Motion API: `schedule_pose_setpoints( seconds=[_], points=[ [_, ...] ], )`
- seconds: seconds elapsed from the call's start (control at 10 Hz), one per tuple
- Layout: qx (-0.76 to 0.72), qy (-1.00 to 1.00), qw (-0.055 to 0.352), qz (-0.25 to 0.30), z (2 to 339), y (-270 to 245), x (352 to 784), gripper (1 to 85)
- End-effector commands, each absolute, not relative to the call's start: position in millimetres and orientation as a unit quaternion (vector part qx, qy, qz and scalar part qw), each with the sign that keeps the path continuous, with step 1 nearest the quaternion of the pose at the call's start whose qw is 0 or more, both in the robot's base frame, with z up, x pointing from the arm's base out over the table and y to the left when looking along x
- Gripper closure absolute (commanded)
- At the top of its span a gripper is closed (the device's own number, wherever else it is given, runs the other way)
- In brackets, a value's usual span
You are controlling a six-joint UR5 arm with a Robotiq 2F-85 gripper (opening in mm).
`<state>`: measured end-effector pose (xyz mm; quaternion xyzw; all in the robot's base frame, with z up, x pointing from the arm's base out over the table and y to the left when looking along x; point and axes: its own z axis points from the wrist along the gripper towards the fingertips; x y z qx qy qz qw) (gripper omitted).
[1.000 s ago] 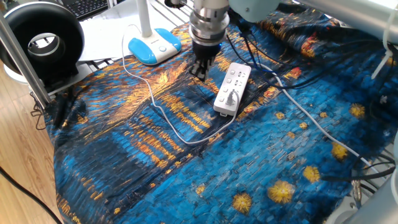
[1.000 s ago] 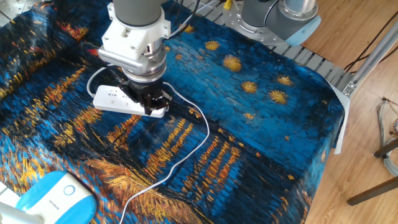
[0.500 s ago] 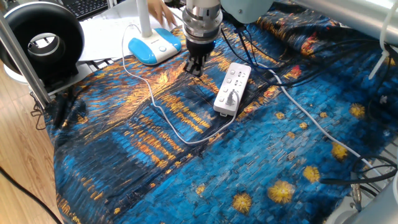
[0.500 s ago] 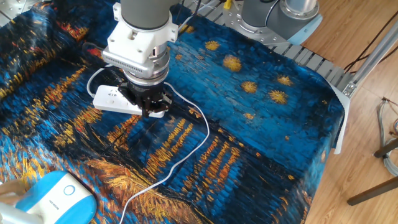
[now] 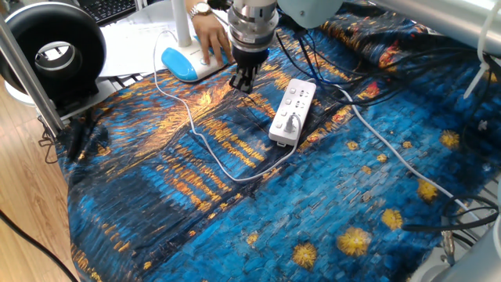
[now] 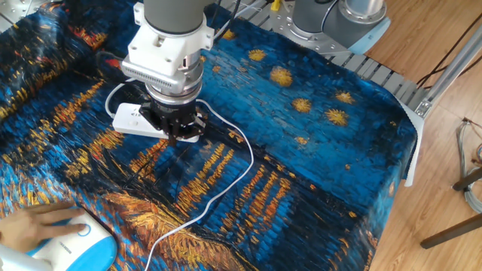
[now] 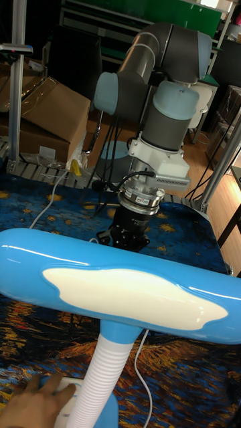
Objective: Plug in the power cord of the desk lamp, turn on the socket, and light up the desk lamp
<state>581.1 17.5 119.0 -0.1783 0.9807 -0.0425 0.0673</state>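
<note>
The white elongated power strip (image 5: 293, 111) is lying on the blue-and-gold painted cloth (image 5: 235, 211) near the middle of the table, with the small white plug (image 5: 290, 124) of the thin white power cord (image 5: 205, 153) sitting in one of its outlets. The cord is looping across the cloth toward the desk lamp (image 5: 190, 59), whose light-blue and white base is standing at the far edge beside the white papers (image 5: 133, 43).

The black two-finger gripper (image 5: 243, 81) is hanging just beside the strip, above the cloth, its fingers close together and gripping nothing; in the other fixed view it (image 6: 178, 134) is standing in front of the strip's end (image 6: 135, 119). In the tall fixed view the lamp's light-blue head (image 7: 120, 277) is hiding the fingertips.

A person's bare hand (image 5: 210, 33) is resting on the lamp base, fingers over the round button area (image 6: 41, 223). Half a second ago only fingertips were reaching that base, and a second ago no hand was showing. Since then the gripper has shifted slightly away from the strip, toward the lamp. A black ring-shaped device (image 5: 53, 53) is standing at the left.
</note>
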Motion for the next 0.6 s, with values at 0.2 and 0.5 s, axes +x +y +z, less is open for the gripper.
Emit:
schedule_pose_setpoints(
  seconds=[0.2, 0.5],
  points=[
    [-0.169, 0.982, 0.07, -0.039, 114.8, 23.8, 587.8, 84.3],
    [-0.165, 0.983, 0.075, -0.041, 116.3, 25.8, 589.3, 84.3]
  ],
)
